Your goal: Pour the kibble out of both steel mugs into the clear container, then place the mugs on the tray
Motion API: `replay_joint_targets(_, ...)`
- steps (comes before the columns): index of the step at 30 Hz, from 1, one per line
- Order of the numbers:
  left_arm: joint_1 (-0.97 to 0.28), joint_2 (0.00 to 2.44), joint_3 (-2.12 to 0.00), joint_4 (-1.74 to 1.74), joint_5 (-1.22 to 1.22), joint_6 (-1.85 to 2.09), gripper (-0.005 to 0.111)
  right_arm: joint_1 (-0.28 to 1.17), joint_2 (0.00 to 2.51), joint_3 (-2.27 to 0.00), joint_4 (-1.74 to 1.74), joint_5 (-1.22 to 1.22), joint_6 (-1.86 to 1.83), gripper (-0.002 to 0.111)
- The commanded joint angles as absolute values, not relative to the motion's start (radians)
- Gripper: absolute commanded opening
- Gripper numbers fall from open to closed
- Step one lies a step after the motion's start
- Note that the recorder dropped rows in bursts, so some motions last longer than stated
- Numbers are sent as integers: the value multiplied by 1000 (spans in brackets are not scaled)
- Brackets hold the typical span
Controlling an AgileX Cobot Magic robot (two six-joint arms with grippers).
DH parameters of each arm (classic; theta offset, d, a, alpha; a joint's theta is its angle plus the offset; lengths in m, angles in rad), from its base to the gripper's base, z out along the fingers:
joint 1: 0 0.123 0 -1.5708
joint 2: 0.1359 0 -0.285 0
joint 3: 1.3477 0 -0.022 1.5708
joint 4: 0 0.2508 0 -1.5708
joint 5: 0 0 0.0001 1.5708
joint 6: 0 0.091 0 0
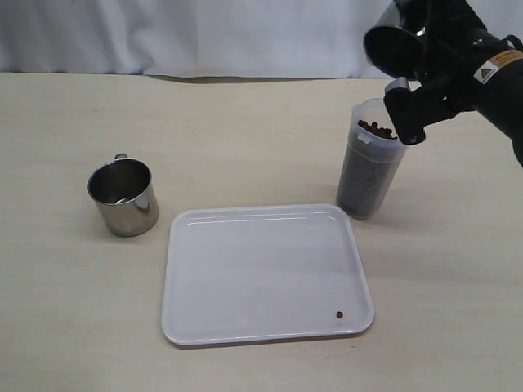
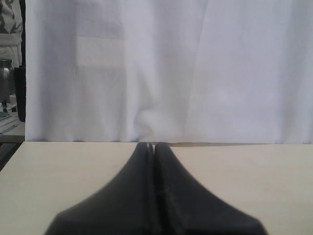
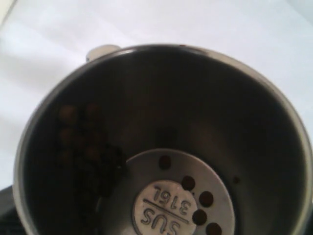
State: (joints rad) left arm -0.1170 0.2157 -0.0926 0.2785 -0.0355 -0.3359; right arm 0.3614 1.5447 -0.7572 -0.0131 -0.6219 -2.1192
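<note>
A tall translucent frosted plastic tumbler (image 1: 372, 175) stands on the counter (image 1: 65, 310) just beyond the far right corner of the flat white rectangular tray (image 1: 245, 278). It is filled nearly to its rim with small dark-brown kibble pellets (image 1: 376, 128). The right gripper (image 1: 411, 98), jaws wide, clasps a shiny steel mug (image 3: 274, 127) tipped above the tumbler, with a few pellets left inside it. A stray pellet (image 1: 339, 314) lies on the tray. The other steel mug (image 1: 122, 196) stands upright left of the tray and looks empty. The left gripper (image 2: 153, 146) is closed, holding nothing.
</note>
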Motion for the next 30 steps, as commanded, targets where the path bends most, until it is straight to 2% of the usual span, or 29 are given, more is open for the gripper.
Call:
replay_joint_targets(1, -115, 214, -94, 278, -35, -339, 0, 363, 1539, -755, -30, -786, -2122, 5)
replay_joint_targets(14, -115, 214, -94, 276, -35, -339, 0, 363, 1536, -755, -34, -787, -2122, 5)
replay_joint_targets(19, -115, 214, -94, 276, -35, -339, 0, 363, 1536, -737, -7, -644, -2122, 5)
replay_joint_targets(25, -115, 214, -94, 276, -35, -339, 0, 363, 1538, -745, 11, -695, -2122, 5)
replay_joint_targets(30, -115, 214, -94, 276, -35, -339, 0, 363, 1538, -741, 18, -553, -2122, 5)
